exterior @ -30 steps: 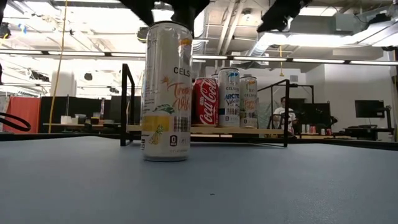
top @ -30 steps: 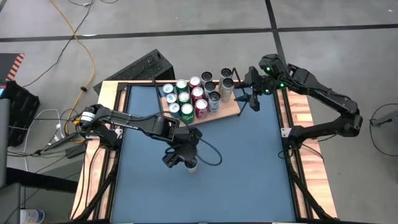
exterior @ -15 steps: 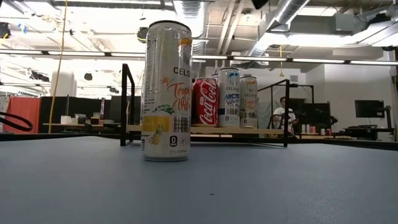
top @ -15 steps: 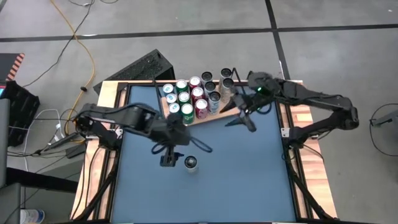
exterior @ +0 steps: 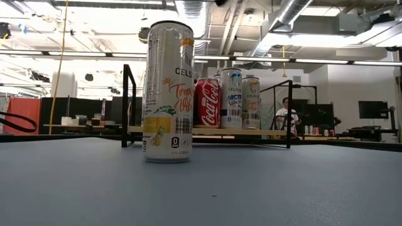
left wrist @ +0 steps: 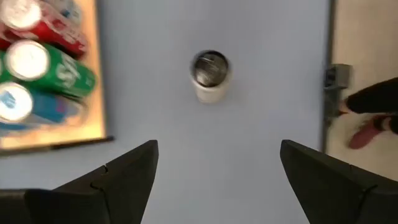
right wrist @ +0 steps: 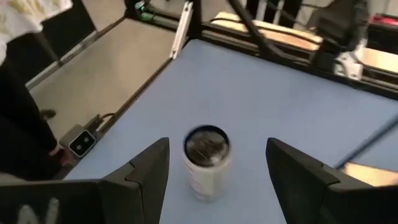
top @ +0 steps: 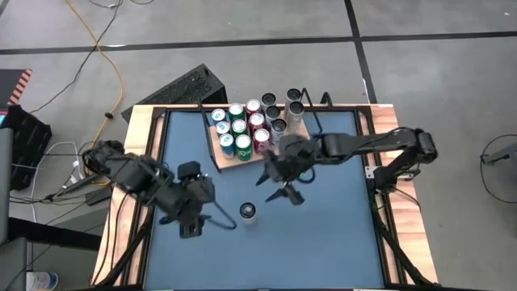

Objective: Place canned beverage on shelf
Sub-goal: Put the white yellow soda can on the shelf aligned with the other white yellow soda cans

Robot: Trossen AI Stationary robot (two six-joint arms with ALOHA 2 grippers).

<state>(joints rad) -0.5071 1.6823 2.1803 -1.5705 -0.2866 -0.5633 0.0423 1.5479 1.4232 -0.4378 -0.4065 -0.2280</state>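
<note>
Blue tabletop (top: 323,234): upright slim can (top: 248,212), rigid, smooth, probably slippery; grasp mid-body. Right gripper (top: 287,194) spread wide near it; left gripper (top: 191,229) wide, beside; shelf (top: 300,141) behind

Your left gripper (top: 191,227) has pulled off the lone can (top: 248,212), from just over it up and toward the frame's left, fingers apart, empty. Your right gripper (top: 288,194) has swung from beside the shelf (top: 300,142) at upper center to mid-table, just right of that can, fingers apart, empty.
</note>
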